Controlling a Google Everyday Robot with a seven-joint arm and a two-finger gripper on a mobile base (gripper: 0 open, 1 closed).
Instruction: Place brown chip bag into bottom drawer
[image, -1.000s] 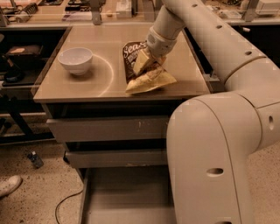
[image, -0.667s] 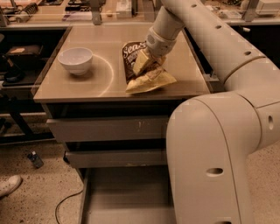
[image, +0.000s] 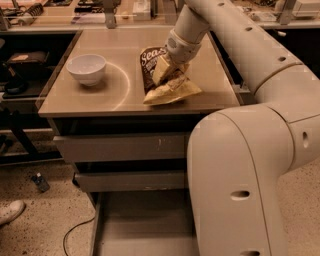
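The brown chip bag sits on the cabinet top, its dark brown top with white lettering pointing up and its yellow lower part resting on the surface near the front edge. My gripper comes down from the upper right and is closed on the bag's crumpled middle. The bottom drawer is pulled open below, showing a flat grey floor. My arm's large body covers the drawer's right part.
A white bowl stands on the left of the cabinet top. Two shut grey drawer fronts sit above the open drawer. A cable and a shoe lie on the speckled floor at left. Cluttered benches stand behind.
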